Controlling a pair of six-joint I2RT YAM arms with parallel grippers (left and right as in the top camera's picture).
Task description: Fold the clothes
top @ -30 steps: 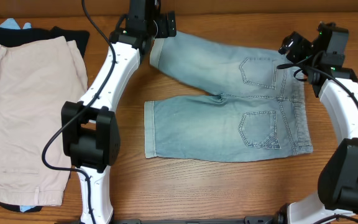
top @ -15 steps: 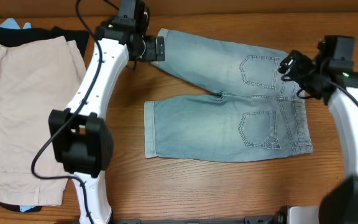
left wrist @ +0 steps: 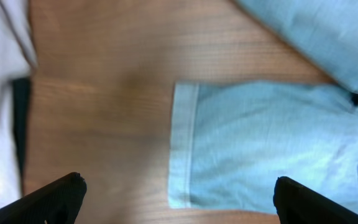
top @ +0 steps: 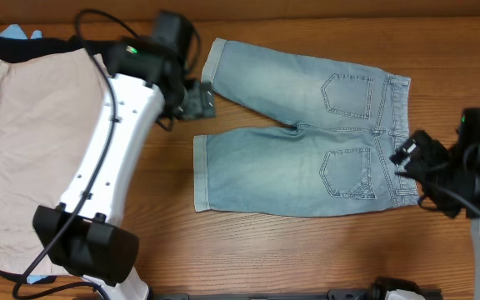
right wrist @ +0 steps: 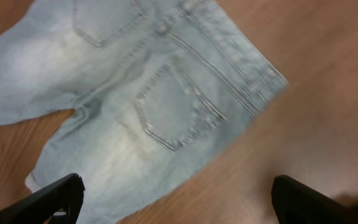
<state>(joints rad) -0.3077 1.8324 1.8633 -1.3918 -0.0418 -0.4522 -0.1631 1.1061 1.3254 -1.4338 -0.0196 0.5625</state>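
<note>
The light-blue denim shorts (top: 307, 137) lie flat on the wooden table, back pockets up, waistband to the right, the two cuffed legs spread to the left. My left gripper (top: 197, 98) is open and empty, hovering left of the shorts between the two leg hems; its wrist view shows the near leg's cuff (left wrist: 182, 143) between the fingers (left wrist: 178, 199). My right gripper (top: 415, 157) is open and empty, just off the waistband's near right corner. Its wrist view shows the pockets (right wrist: 176, 102) and bare table between its fingers (right wrist: 178, 199).
A large beige garment (top: 36, 142) lies over a black garment (top: 7, 50) at the table's left side, under my left arm. Bare wood runs along the front edge below the shorts.
My left gripper has drawn back from the far leg's hem, down and left. My right gripper has moved from the waistband's far end down to its near corner. The shorts lie flat.
</note>
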